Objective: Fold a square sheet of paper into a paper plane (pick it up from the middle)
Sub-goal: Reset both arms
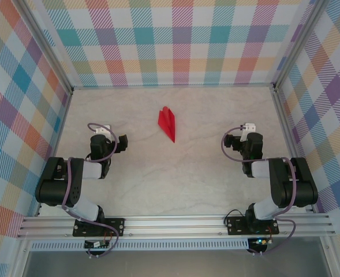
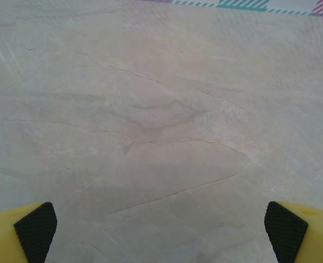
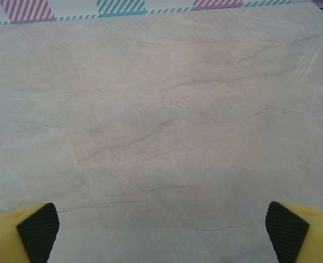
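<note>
Grippers: left gripper [image 2: 161,226], right gripper [image 3: 161,226] spread wide, flanking the paper plane [image 1: 168,123].
Handling: featherlight, crushable; I'd pinch its centre fold.

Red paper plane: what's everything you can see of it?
The paper plane is a small, narrow, bright-red dart of folded paper with layered wings. It is finished and lies flat on the marbled table, roughly midway between the two arms and beyond them. Its pointed nose aims toward the near edge, slightly right. Only the table touches it.
</note>
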Available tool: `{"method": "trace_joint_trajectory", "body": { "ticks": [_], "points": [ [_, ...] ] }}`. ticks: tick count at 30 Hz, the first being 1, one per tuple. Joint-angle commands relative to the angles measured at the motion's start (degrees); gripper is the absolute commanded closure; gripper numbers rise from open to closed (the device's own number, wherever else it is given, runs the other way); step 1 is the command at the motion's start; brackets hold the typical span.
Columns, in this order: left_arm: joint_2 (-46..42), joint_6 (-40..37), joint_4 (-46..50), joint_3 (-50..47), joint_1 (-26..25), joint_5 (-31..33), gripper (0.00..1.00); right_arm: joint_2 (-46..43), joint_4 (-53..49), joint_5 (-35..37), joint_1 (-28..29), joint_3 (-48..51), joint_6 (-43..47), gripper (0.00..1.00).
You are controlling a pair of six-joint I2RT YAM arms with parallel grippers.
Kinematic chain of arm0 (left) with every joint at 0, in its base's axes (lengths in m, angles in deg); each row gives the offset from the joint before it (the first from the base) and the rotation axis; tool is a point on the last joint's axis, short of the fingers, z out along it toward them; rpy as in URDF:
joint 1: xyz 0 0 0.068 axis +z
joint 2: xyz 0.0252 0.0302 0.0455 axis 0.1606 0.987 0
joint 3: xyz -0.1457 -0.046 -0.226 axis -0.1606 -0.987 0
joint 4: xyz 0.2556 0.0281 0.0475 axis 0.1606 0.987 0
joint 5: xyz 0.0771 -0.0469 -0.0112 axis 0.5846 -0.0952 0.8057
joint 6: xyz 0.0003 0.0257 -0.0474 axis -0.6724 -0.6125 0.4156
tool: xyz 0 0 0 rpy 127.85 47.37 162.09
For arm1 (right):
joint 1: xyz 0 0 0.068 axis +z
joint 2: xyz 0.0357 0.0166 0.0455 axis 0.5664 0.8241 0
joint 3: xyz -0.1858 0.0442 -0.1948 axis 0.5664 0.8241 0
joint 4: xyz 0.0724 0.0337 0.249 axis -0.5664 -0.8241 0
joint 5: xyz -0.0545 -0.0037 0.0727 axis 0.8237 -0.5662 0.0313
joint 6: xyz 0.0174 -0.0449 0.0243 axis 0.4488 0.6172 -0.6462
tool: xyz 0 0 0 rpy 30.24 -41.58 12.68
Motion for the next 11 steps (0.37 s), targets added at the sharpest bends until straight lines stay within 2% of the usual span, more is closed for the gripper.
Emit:
{"method": "trace_joint_trajectory", "body": {
  "ticks": [1,11],
  "points": [
    [0.31,-0.94,0.77,1.41,-0.14,-0.89,0.0,0.12,1.57,-1.1,-0.48,-1.01,0.38,0.0],
    [0.4,-0.91,0.78,1.46,-0.14,-0.9,0.0,0.16,1.69,-1.19,-0.42,-0.86,0.37,0.0]
  ]
}}
